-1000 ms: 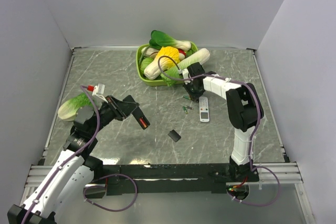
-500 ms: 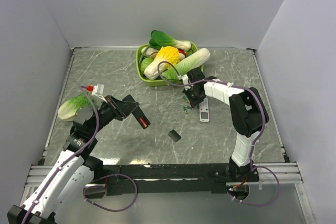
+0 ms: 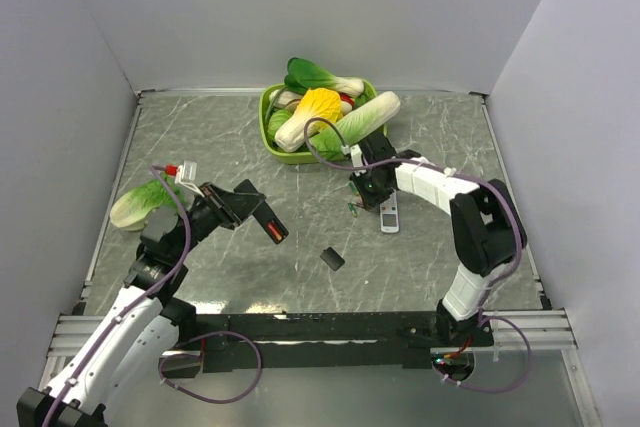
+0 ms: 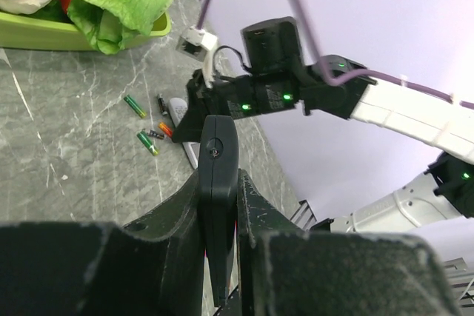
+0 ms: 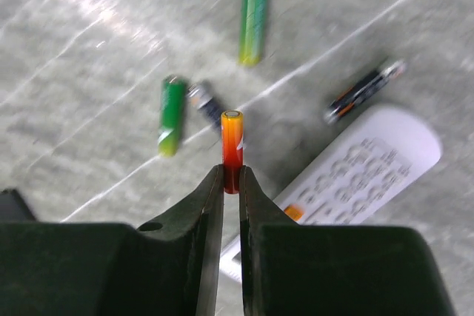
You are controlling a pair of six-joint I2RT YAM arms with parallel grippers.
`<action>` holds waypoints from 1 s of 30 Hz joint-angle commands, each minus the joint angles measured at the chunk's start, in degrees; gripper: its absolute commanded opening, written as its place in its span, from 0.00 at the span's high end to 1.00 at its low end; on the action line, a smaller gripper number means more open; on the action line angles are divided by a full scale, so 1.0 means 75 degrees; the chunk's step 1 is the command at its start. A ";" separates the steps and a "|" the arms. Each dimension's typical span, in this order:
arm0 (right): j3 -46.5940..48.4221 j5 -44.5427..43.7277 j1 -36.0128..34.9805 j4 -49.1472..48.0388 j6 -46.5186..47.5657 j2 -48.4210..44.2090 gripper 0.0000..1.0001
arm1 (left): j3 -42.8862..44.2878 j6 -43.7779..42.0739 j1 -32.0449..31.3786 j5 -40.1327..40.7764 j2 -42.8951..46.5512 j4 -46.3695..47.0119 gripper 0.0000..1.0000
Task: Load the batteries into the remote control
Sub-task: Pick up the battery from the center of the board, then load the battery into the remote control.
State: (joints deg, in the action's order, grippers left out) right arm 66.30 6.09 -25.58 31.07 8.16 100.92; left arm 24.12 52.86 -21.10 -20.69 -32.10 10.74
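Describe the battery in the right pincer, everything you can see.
The orange battery is a thin cylinder with a wrap shading from yellow-orange at its free end to red where it is clamped. A pale flat cap shows at that free end. The right pincer is shut on its red end, one finger each side; most of its length sticks out past the tips. Whether it touches the grey marbled table behind it cannot be told.

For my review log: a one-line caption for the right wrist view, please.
Right gripper shut on an orange battery, green batteries and the white remote lying beyond.
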 commanded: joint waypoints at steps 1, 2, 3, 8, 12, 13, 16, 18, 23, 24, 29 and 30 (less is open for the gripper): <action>-0.0028 0.0278 -0.0502 0.0041 -0.0315 -0.1362 1.00 | -0.0379 0.0206 -0.0011 -0.0019 -0.0033 0.1074 0.99; -0.0051 0.0325 -0.0689 0.0064 -0.0396 -0.1479 1.00 | -0.0461 0.0241 -0.0011 0.0004 -0.0056 0.1389 0.99; -0.0075 0.0348 -0.0806 0.0064 -0.0455 -0.1724 1.00 | -0.0613 0.0287 -0.0011 0.0028 -0.0068 0.1519 0.99; 0.0007 0.0220 -0.1579 0.0403 -0.0690 -0.2323 1.00 | -0.1082 0.0533 -0.0011 0.0296 -0.0185 0.2398 0.99; 0.0347 -0.0038 -0.2573 0.0849 -0.0830 -0.2756 1.00 | -0.1515 0.0872 -0.0011 0.0613 -0.0244 0.2855 0.99; 0.0486 -0.0096 -0.2740 0.0873 -0.0912 -0.2815 1.00 | -0.1598 0.0943 -0.0011 0.0660 -0.0232 0.2973 0.99; 0.0768 -0.0179 -0.3349 0.1002 -0.1041 -0.2945 1.00 | -0.1856 0.1213 -0.0011 0.0918 -0.0197 0.3196 0.99; 0.0978 -0.0237 -0.3654 0.1072 -0.1065 -0.2968 1.00 | -0.2032 0.1389 -0.0011 0.1081 -0.0174 0.3371 0.99; 0.1448 -0.0448 -0.4358 0.1318 -0.1077 -0.2805 1.00 | -0.2266 0.1612 -0.0011 0.1282 -0.0127 0.3513 0.99; 0.1611 -0.0448 -0.4440 0.1353 -0.1077 -0.2769 1.00 | -0.2290 0.1635 -0.0011 0.1293 -0.0127 0.3536 0.99; 0.2057 -0.0449 -0.4745 0.1564 -0.1065 -0.2349 1.00 | -0.2442 0.1823 -0.0011 0.1282 -0.0220 0.3852 0.99; 0.2174 -0.0437 -0.4768 0.1576 -0.1053 -0.2278 1.00 | -0.2466 0.1858 -0.0011 0.1282 -0.0255 0.3911 0.99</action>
State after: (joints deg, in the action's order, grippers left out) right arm 78.72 3.97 -60.23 40.97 1.06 81.80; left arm 6.02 64.75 -21.10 -11.92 -33.71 34.00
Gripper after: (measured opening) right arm 0.165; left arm 0.203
